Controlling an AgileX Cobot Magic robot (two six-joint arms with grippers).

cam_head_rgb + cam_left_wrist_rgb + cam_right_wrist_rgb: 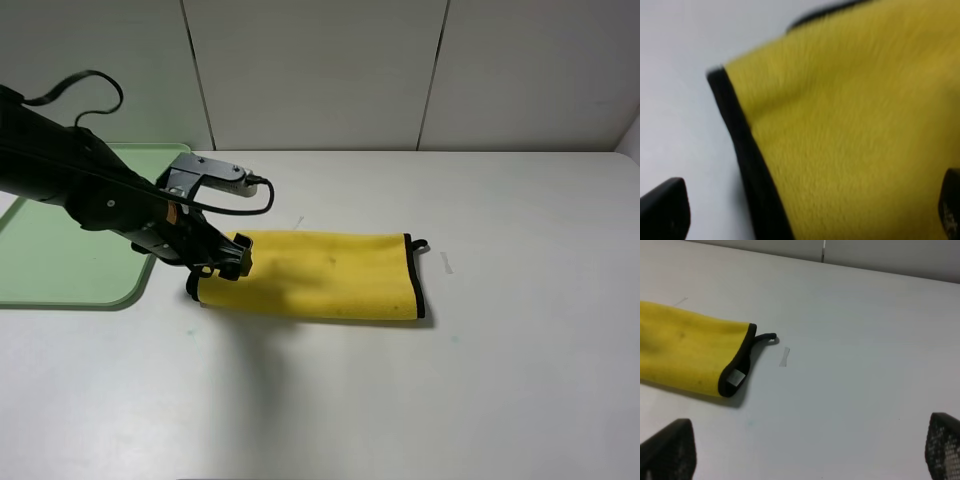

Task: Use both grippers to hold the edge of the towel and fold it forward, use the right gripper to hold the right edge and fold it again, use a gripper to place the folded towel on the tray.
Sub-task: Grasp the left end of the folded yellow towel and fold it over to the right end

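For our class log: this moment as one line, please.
left gripper: open at towel edge | right gripper: open, off towel | tray: no towel

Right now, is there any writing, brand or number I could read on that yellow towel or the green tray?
No text can be read.
The small white label on the black edge of the yellow towel is too small to read.
The green tray shows no writing.

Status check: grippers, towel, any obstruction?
Left gripper open at left edge of towel. Right gripper open over table. Towel folded, flat, beside tray. Nothing blocking.
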